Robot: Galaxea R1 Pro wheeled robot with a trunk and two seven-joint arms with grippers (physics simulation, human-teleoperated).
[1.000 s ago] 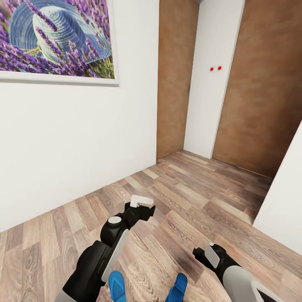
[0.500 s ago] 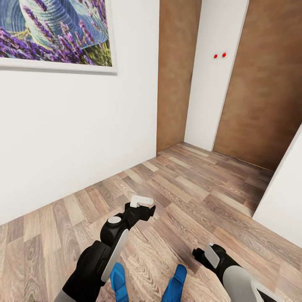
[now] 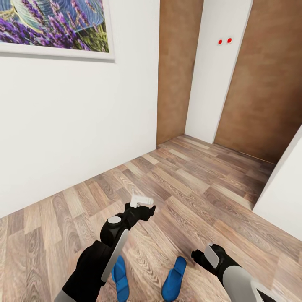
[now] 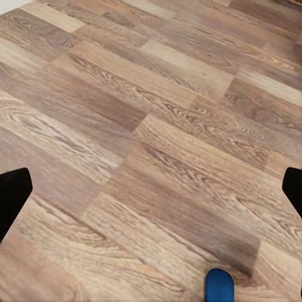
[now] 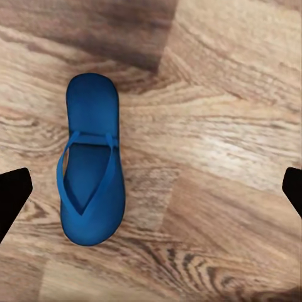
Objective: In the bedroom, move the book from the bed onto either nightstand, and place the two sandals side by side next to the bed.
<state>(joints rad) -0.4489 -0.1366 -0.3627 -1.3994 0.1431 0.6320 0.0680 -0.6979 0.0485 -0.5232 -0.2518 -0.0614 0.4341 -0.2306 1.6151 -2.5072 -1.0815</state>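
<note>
Right gripper [image 3: 200, 256] above sandal [image 5: 90, 169]

Two bright blue flat sandals on wood-plank floor, left sandal [image 3: 121, 277] below and behind left gripper [image 3: 140, 202], partly hidden by its arm, right sandal [image 3: 174, 278] just beside right gripper [image 3: 200, 256], straps up, apart, roughly parallel.

arms black, white panels | left hand [image 3: 140, 202] white-tipped | right forearm apparently grey
</note>
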